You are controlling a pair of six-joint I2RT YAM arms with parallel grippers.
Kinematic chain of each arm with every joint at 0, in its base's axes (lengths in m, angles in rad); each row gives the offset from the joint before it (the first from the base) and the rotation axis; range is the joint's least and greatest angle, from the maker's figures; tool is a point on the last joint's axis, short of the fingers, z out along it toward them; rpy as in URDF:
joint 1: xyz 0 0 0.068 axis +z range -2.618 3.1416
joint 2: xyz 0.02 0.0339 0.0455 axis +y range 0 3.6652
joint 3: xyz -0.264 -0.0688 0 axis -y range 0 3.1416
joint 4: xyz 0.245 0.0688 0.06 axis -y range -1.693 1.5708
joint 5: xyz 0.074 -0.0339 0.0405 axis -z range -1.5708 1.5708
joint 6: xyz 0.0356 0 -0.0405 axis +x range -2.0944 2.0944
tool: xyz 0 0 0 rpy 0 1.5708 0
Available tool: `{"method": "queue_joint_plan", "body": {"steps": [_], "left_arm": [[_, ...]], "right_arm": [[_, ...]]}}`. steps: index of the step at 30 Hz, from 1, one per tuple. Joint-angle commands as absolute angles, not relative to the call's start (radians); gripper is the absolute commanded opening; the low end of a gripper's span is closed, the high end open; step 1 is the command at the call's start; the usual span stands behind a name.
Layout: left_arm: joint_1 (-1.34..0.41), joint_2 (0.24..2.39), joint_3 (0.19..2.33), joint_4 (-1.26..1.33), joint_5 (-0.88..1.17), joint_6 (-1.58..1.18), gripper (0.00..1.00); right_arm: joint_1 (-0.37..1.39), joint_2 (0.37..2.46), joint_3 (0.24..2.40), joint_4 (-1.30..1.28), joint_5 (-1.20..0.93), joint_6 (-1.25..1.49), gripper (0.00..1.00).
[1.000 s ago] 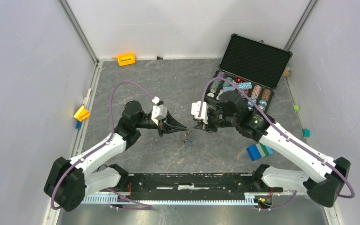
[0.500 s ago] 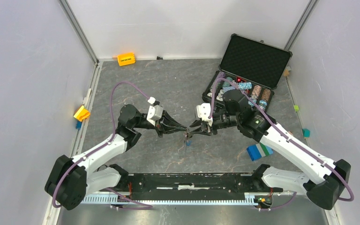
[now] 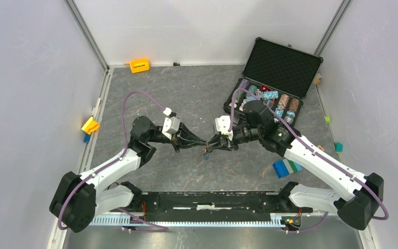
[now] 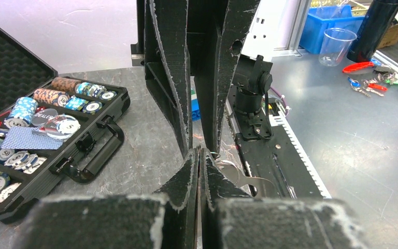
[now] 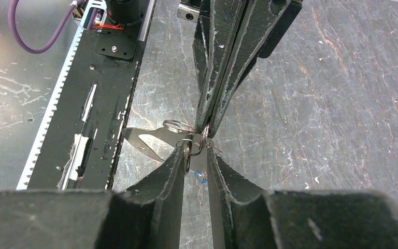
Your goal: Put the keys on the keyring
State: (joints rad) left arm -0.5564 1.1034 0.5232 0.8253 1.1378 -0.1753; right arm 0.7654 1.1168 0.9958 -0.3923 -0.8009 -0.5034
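So the grey marbled worktop (image 3: 186,88) is the big thing here, with an open poker chip case (image 3: 282,65) sitting at the far right, foam lid up and rows of chips in the tray. Both arms reach in and meet nose to nose around the middle of the worktop, closer to the near edge. The left claw (image 5: 203,129) is clenched tight, fingers pressed flat together, and it's got the keyring (image 5: 145,140) pinched by its wire loops, so the flat silver tab with the slot sticks out sideways toward the base rail. The right claw (image 5: 197,155) comes in from the opposite side with its fingers only narrowly parted. There's a sliver of worktop showing between them, and one wire loop touches the inside of one finger. There's a blue, green and white block (image 3: 286,167) near the right arm and an orange block (image 3: 139,65) against the back wall. Smallest bit: the blue key (image 5: 199,179), blurry, in the gap between the right fingers just under the loops. Can't tell if it's hanging or lying flat.
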Motion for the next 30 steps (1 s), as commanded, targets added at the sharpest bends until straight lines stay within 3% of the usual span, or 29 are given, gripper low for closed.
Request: {"method": "queue_joint_plan", "body": {"steps": [1,10,24,30], "left_arm": [[-0.552,1.096,0.519,0.886,1.150,-0.210,0.02],[-0.552,1.097,0.515,0.936,1.160,-0.242,0.02],[-0.553,1.097,0.514,0.933,1.160,-0.236,0.02],[-0.553,1.107,0.518,0.931,1.156,-0.235,0.02]], "right_arm": [[0.764,1.105,0.983,-0.351,-0.779,-0.509,0.28],[0.764,1.123,0.953,-0.346,-0.787,-0.510,0.25],[0.764,1.160,0.952,-0.331,-0.853,-0.496,0.06],[0.764,1.174,0.946,-0.311,-0.868,-0.474,0.04]]}}
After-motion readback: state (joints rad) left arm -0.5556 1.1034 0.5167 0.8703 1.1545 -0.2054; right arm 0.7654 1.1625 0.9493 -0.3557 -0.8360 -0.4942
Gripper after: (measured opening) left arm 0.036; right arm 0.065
